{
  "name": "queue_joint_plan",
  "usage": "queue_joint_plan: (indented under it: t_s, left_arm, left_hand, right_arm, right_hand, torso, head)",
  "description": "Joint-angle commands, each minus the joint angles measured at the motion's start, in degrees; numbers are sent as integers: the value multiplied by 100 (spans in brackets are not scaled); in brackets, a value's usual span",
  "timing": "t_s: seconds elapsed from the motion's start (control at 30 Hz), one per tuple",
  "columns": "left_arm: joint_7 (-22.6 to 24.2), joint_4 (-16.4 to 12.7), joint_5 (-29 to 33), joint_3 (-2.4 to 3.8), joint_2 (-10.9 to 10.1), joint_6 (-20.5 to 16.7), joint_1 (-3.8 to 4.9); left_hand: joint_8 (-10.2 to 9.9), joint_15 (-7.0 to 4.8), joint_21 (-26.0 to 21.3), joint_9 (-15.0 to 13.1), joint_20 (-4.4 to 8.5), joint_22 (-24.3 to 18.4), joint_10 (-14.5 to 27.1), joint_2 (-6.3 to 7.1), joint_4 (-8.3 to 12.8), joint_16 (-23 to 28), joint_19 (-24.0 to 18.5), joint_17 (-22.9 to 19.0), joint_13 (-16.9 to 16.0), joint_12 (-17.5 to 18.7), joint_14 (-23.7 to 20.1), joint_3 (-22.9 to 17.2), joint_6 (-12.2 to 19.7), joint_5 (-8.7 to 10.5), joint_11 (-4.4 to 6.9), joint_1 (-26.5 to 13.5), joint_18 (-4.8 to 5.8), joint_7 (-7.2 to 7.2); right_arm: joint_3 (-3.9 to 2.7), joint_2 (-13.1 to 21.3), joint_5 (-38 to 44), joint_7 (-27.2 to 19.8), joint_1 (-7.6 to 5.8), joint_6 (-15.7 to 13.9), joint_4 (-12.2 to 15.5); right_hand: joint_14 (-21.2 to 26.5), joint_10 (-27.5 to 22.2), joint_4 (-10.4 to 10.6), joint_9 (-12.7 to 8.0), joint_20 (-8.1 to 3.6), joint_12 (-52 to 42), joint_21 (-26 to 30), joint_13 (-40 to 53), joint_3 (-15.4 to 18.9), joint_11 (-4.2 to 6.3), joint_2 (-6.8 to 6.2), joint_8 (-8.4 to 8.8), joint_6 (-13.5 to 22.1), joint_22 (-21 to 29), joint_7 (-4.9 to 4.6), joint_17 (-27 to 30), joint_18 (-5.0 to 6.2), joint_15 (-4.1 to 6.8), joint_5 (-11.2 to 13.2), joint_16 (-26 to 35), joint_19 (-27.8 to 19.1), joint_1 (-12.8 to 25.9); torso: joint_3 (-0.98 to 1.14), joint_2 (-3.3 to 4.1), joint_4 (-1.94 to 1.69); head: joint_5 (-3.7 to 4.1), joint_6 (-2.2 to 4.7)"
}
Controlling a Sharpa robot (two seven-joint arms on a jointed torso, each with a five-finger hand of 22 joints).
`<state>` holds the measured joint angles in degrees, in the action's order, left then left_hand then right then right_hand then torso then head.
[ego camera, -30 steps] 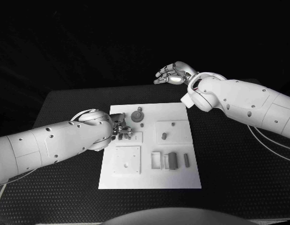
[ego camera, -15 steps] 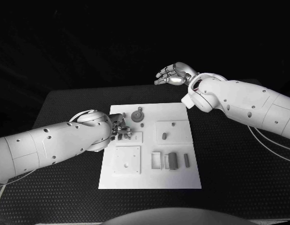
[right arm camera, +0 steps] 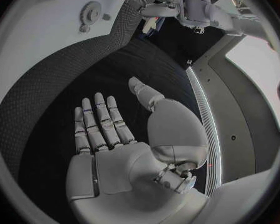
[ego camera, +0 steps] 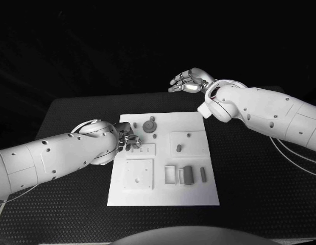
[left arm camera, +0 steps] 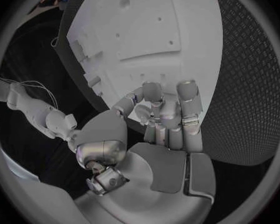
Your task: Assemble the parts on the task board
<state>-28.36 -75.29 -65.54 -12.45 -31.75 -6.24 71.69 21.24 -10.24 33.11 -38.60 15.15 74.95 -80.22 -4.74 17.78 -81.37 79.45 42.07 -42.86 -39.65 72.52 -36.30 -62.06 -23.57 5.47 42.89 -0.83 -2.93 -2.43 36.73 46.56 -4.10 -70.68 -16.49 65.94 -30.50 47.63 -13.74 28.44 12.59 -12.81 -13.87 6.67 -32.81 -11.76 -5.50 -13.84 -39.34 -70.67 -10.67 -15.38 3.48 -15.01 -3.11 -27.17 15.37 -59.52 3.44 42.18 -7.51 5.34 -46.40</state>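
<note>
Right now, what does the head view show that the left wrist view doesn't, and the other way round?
Head view alone: the whole task board on the black table, the gear near its far edge, and the right hand raised beyond the table, fingers apart, holding nothing. Left wrist view alone: the left hand's palm side, fingers curled just above the board. Shared: the left hand at the board's left edge.

The left hand (left arm camera: 159, 129) is hovering over the left edge of the white board (left arm camera: 159, 30), its fingers (left arm camera: 189, 97) curling inward. The board is lying on the black worktop (left arm camera: 249, 84).
</note>
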Motion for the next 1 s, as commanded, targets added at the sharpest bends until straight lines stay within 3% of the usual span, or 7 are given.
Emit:
queue_joint_plan:
  t_s: [0.03,1.0]
  left_arm:
    - [-24,-13,51,5,10,-69,0]
    - [-45,44,143,-2,190,131,-4]
  left_hand:
    - [23,-164,22,-6,34,118,-6,-50,-116,-38,0,-6,9,-29,111,-245,-667,-14,37,17,-38,250]
    - [22,-167,21,-6,34,113,-3,-57,-122,-34,1,-16,18,-26,114,-254,-655,18,37,7,-40,249]
  right_arm:
    - [-2,-3,-1,-48,3,64,-1]
    - [-2,-15,-7,-50,10,73,-5]
  right_hand:
    - [-25,31,-11,-9,3,23,26,-8,31,-11,50,-28,3,-8,-216,8,-97,-2,29,33,-20,15]
    - [-29,39,-10,-15,2,30,34,-23,33,-11,53,-33,3,-19,-216,9,-97,-2,29,37,-17,17]
  torso:
    - [6,0,7]
    - [15,2,12]
  head:
    - [-12,-2]
    - [-17,-21]
